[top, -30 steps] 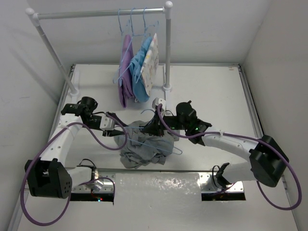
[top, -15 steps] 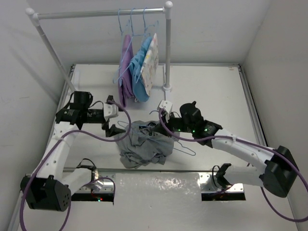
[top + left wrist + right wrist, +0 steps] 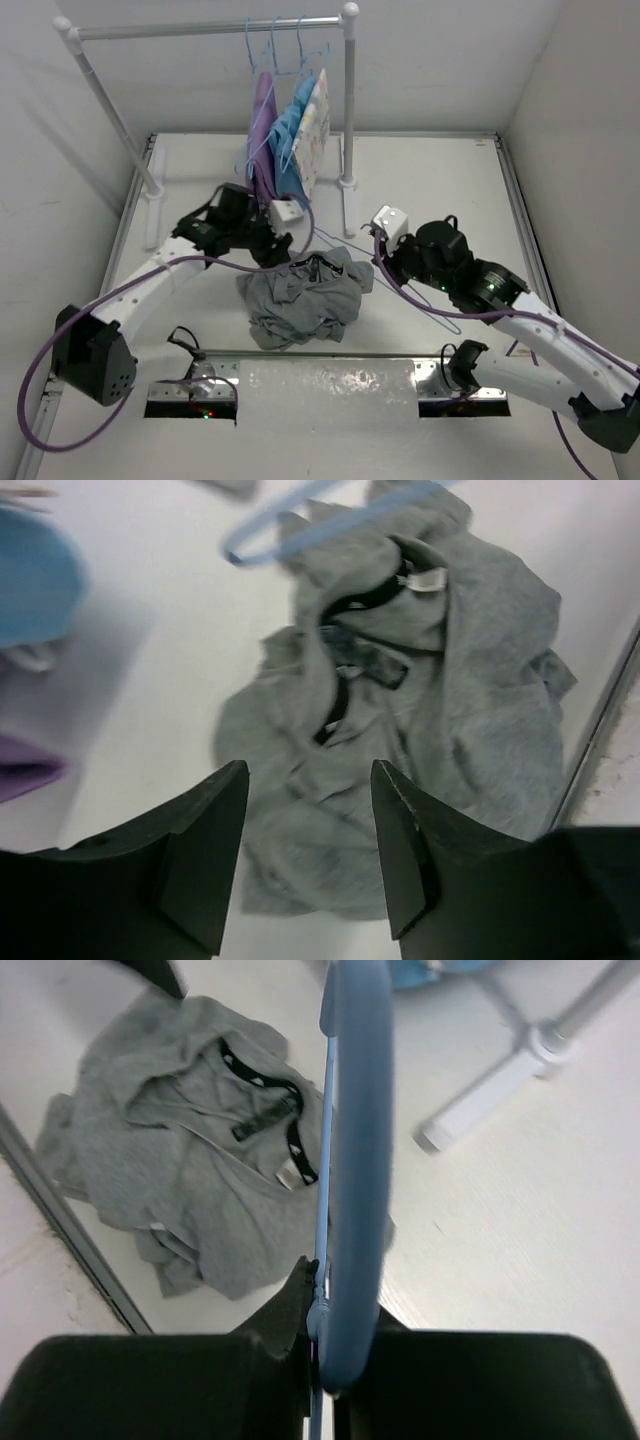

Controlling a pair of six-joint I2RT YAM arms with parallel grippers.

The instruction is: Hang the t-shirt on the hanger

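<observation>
On the white table [image 3: 450, 180] between pale walls [image 3: 450, 70], left tool [image 3: 309, 780] gapes near the t-shirt [image 3: 470, 680]; right tool [image 3: 325, 1310] clamps the hanger [image 3: 355, 1160].

The whole table [image 3: 450, 180] is being viewed from high above its near edge, facing forward and down toward the clothes rail [image 3: 200, 28] at the far side. The crumpled grey t-shirt [image 3: 300, 295] is being looked down on closely past the left gripper [image 3: 308, 780], and closely again from the right wrist, along the light-blue hanger [image 3: 355, 1160]. The t-shirt is being shared by all three views.
</observation>
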